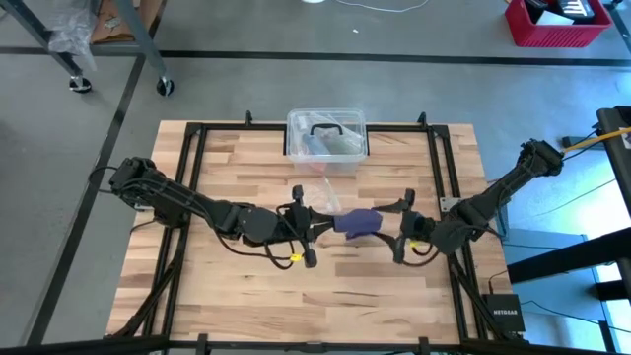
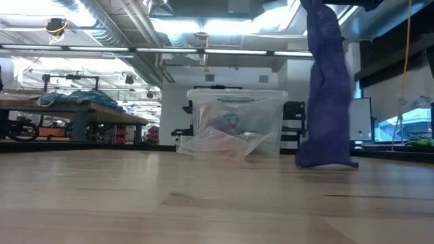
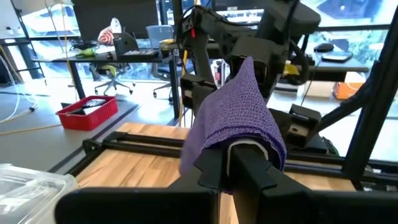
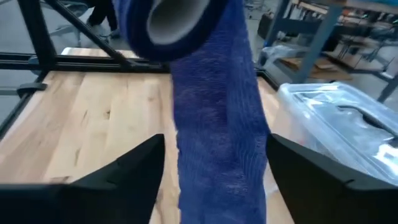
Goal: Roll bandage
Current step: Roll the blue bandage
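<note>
Bandage (image 3: 239, 118) pinched by left gripper (image 3: 233, 165), raised.

Grey concrete floor (image 1: 246, 84) with dark tape lines, red crate (image 1: 557, 25) at upper right, bright ceiling lights (image 2: 224, 26), workbenches (image 2: 74, 112) at left

Bandage (image 2: 329, 88) top cut off above the low view's edge

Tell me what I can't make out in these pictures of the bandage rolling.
- Low view: the bandage runs off the top edge, so what holds it is cut off.
- Low view: contents of the clear plastic box are blurred behind its walls and a crinkled wrapper.
- Right wrist view: the bandage's lower end is cut off by the bottom edge.
</note>
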